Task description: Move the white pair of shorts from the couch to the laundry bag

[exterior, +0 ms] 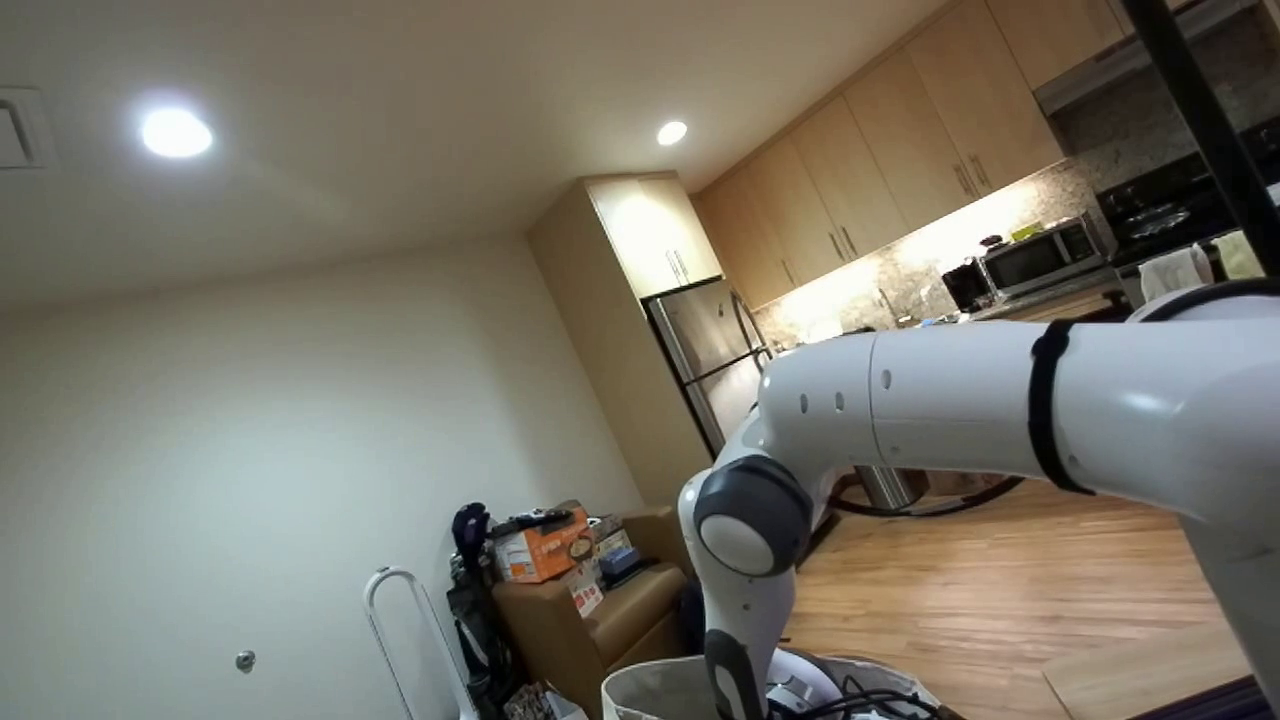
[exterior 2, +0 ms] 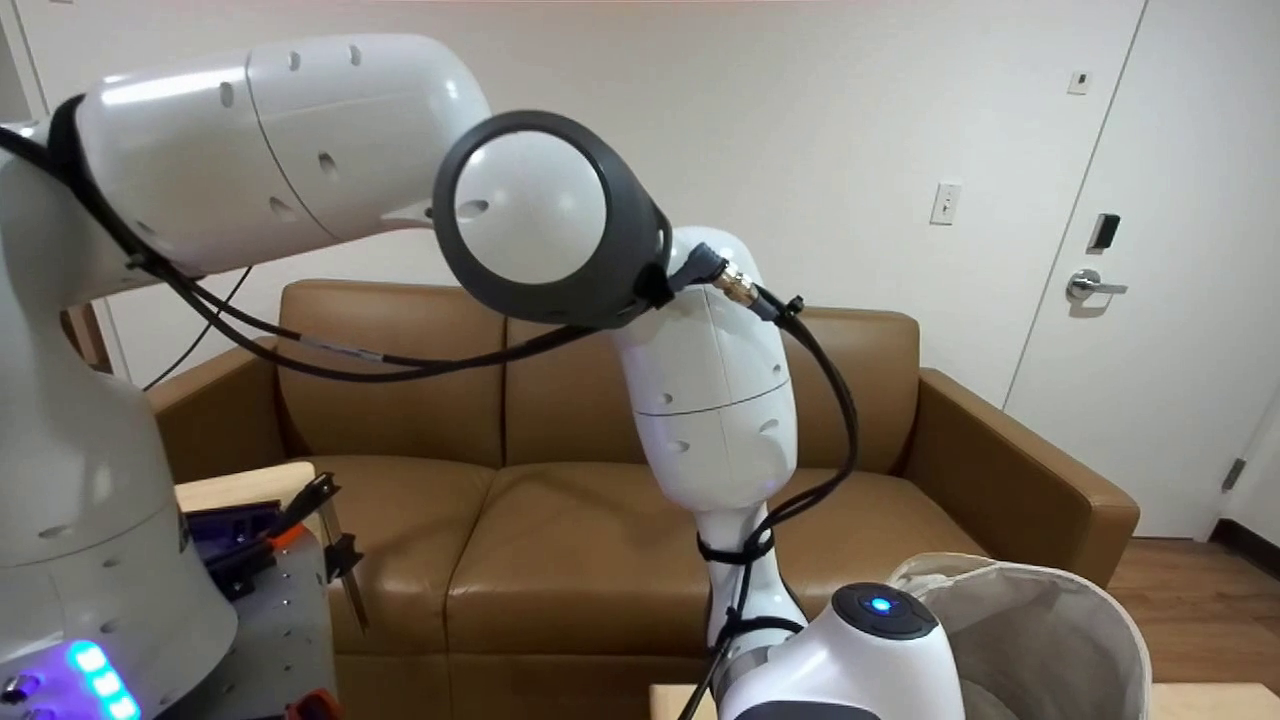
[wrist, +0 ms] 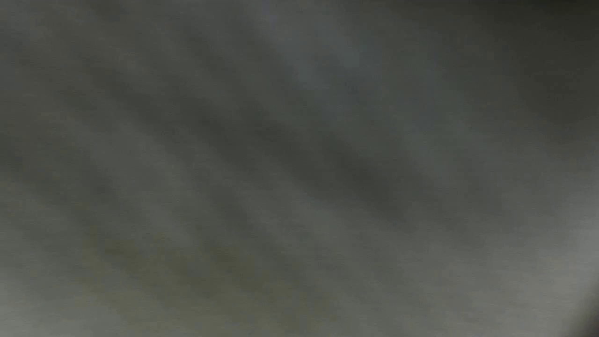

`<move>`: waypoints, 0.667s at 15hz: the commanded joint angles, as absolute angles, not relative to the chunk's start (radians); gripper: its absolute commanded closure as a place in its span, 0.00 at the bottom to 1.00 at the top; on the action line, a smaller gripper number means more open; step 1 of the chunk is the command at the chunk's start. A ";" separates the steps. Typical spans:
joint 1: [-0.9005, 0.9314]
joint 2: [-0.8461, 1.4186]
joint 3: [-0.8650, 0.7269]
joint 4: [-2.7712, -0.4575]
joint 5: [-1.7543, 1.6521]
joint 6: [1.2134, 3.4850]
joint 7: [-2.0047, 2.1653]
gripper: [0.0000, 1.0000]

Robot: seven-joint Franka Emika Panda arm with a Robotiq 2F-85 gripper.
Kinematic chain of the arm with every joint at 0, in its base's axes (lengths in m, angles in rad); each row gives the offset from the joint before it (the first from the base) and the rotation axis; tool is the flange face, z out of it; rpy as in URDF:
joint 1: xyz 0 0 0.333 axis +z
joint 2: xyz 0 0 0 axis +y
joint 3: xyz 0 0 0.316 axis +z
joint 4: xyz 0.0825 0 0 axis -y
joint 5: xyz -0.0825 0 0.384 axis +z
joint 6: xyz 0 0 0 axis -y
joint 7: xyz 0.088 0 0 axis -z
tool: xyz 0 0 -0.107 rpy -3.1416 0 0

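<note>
The brown couch (exterior 2: pixel 570 550) stands behind the arm in an exterior view, with no shorts visible on the parts that show. The laundry bag is a pale fabric bag with a wide open mouth, and it shows in both exterior views (exterior: pixel 645 690) (exterior 2: pixel 1075 630). The arm's wrist reaches down at the bag's mouth. My gripper is hidden below the wrist and past the picture edges, so its fingers do not show. The wrist view is filled by a blurred, dark grey surface very close to the lens; I cannot tell what it is. The white shorts are hidden or out of view.
A light wooden surface (exterior 2: pixel 1210 700) lies beside the bag. A brown seat (exterior: pixel 560 620) piled with an orange box (exterior: pixel 545 548) and other items stands by the wall. Black cables (exterior 2: pixel 840 400) hang along the arm. A clamp (exterior 2: pixel 300 510) sits near the robot's base.
</note>
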State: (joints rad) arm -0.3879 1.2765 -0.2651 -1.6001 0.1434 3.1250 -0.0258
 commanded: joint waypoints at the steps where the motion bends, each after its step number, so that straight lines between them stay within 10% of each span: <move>1: -0.473 1.242 -0.150 -1.578 0.115 3.067 -0.043 0.63; 10: -0.516 0.903 -0.084 -1.755 0.121 2.946 -0.070 0.04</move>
State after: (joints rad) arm -0.5091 1.0444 -0.1013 -1.6499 0.1307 2.9869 -0.0376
